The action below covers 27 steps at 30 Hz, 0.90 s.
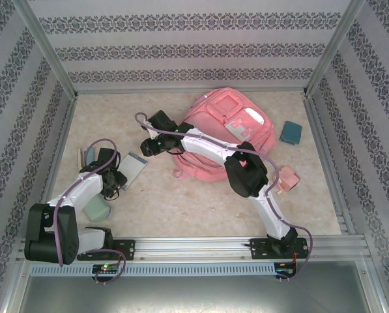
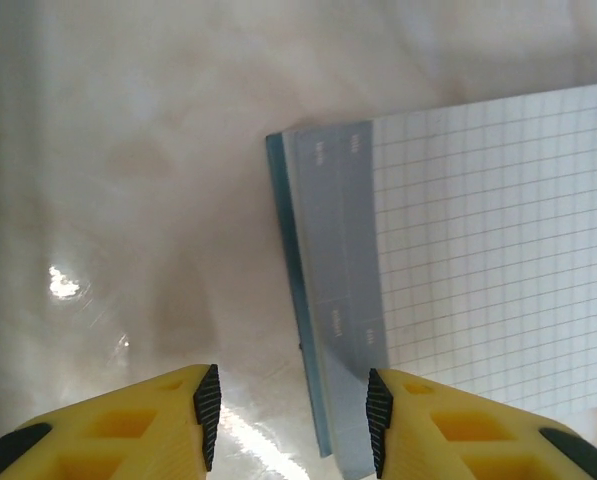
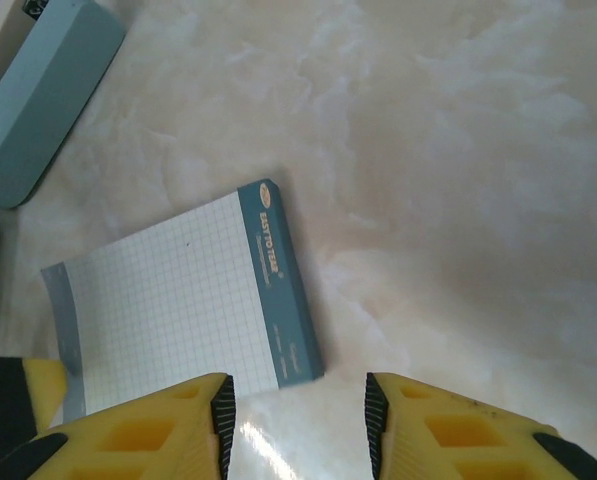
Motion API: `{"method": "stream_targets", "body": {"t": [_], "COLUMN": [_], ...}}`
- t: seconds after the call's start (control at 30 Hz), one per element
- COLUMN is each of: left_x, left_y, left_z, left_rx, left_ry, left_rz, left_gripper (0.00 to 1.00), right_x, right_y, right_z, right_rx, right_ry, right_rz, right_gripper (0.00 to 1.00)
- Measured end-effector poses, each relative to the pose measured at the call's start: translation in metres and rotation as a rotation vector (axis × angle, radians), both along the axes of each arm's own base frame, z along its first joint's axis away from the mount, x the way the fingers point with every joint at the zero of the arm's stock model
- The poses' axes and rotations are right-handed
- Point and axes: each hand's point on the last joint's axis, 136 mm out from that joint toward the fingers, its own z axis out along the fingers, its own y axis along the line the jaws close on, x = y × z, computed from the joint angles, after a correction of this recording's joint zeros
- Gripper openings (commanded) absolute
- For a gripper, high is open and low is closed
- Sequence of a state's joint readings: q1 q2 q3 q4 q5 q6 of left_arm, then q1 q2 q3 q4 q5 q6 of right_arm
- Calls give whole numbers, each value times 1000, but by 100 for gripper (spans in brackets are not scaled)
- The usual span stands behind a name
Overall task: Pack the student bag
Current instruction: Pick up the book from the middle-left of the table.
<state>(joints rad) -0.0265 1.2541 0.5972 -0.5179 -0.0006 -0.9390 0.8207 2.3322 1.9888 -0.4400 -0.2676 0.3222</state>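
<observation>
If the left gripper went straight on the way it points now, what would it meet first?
Probably the gridded notepad: its bound edge lies just ahead of the open left gripper, in line with the gap between its fingers. Depth is unclear, so it could land on the bare table beside that edge instead.

Bare tabletop (image 1: 181,208) is open across the near centre, between the two arm bases, and along the far left. The pink backpack (image 1: 230,130) blocks the far centre and right, and the right arm (image 1: 207,149) crosses over its near edge. A graph-paper notepad (image 1: 130,168) lies flat at left, with bare surface to its right. A small teal object (image 1: 289,132) lies just right of the backpack. Patterned walls (image 1: 181,52) close the left, far and right sides.
</observation>
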Motion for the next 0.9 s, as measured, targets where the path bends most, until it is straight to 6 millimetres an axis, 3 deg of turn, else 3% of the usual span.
{"method": "stream_targets", "body": {"t": [0.33,0.6,0.9], "left_x": [18,25,28], "left_y": [-2,-2,-2], "left_z": [-8,-8,-8], "left_rx": [-19,-21,-23], "left_ry": [-33,-49,-53], "left_rz": [-9,-14,-15], "left_gripper": [32,30,28], "right_x": [13,5,-7], "right_y": [24,28,34], "right_z": [-33,-65,-65], "right_rx": [24,-14,19], "right_ry": [50,114,174], "right_rz": [1,10,33], "right_gripper": [38,41,40]}}
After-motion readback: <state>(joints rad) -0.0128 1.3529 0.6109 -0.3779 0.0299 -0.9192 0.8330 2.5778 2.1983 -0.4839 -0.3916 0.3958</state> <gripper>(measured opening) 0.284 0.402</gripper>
